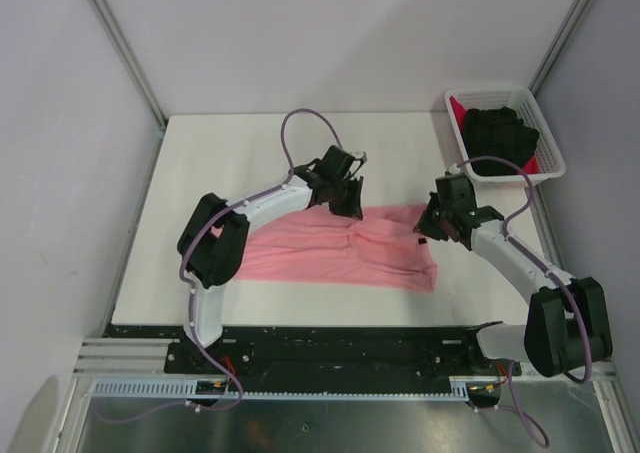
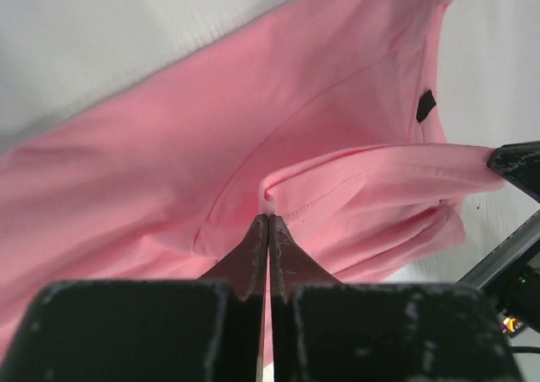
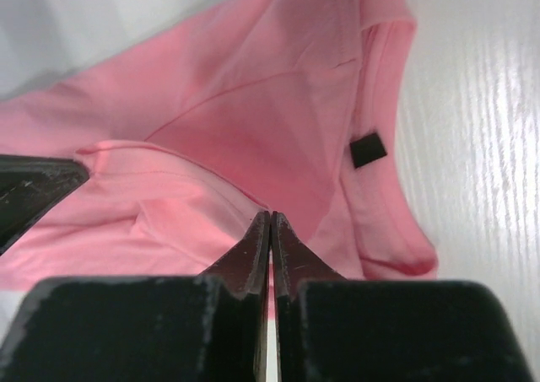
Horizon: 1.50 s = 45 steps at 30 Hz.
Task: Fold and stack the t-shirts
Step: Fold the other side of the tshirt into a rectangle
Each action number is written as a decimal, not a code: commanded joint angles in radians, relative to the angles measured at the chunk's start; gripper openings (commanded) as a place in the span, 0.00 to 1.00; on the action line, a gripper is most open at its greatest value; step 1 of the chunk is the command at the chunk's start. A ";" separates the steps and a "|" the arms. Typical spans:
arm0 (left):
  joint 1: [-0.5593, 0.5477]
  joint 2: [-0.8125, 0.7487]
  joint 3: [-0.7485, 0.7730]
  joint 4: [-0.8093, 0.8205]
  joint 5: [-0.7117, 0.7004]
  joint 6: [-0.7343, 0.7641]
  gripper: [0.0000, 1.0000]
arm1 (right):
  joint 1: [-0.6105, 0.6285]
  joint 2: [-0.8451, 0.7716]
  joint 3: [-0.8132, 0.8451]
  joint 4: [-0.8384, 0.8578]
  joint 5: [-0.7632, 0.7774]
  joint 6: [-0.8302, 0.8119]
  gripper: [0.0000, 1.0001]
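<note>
Jaws on rumpled salmon-pink t-shirt (image 1: pixel 330 258)

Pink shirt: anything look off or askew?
Nothing damaged. The salmon-pink t-shirt lies slanted on the table, cloth in from its far edge pinched up into a ridge between the left tool and right tool, both shut on it.

Left fingers (image 2: pixel 246 260) and right fingers (image 3: pixel 250 249) are both pressed closed.
</note>
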 commanded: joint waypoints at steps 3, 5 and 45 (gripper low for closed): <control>-0.009 -0.107 -0.071 0.006 -0.019 0.006 0.00 | 0.054 -0.083 -0.001 -0.059 0.035 0.027 0.03; -0.011 -0.117 -0.088 0.009 -0.021 0.006 0.00 | 0.064 -0.093 -0.001 -0.068 0.039 0.032 0.03; -0.018 -0.276 -0.267 0.041 -0.020 0.002 0.00 | 0.174 -0.199 0.029 -0.155 0.063 0.088 0.04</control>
